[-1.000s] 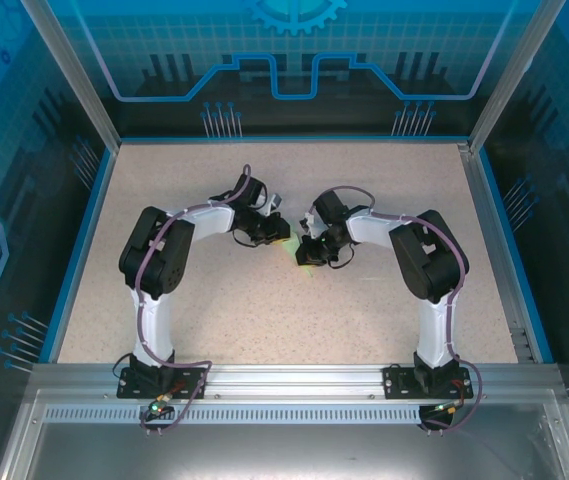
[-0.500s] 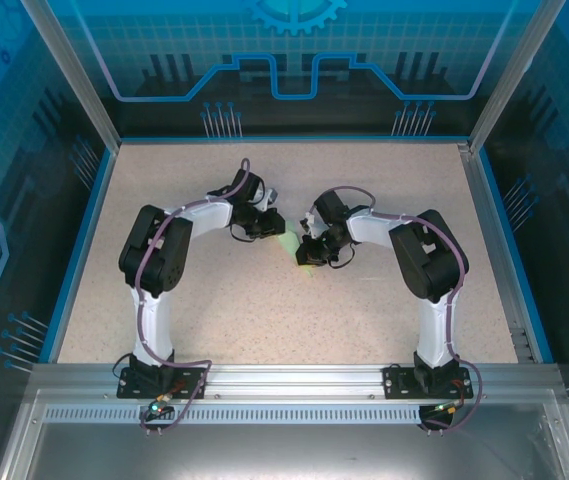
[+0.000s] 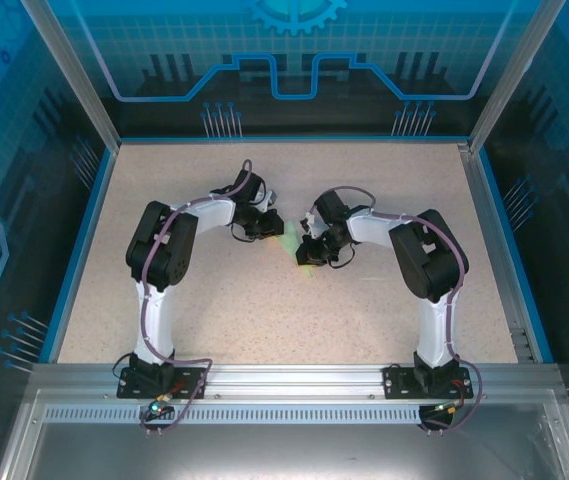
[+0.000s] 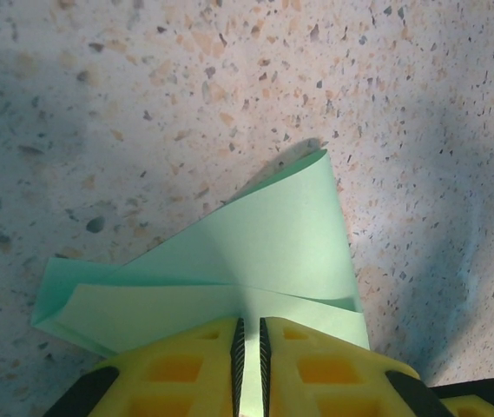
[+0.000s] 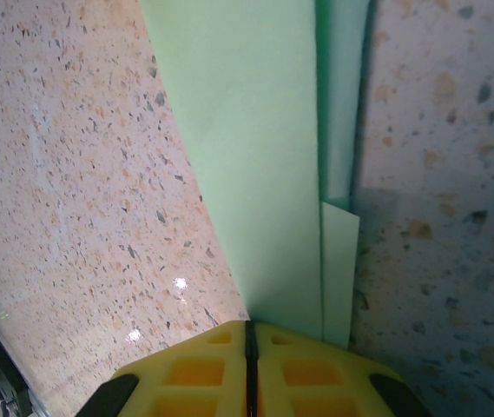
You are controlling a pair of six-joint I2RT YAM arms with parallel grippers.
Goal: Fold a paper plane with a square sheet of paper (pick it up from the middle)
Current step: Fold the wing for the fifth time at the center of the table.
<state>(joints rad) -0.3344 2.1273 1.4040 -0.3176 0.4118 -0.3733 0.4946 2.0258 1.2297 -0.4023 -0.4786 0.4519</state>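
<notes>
Reaching inward, elbows bent, left gripper (image 4: 248,328) and right gripper (image 5: 248,328) each clamped on paper plane (image 4: 268,243)

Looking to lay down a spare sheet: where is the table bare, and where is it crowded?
Bare: the far strip of table along the back wall, the near stretch between the left arm and right arm, and both outer sides. Crowded: the middle, where left gripper and right gripper pinch the folded green paper.
</notes>
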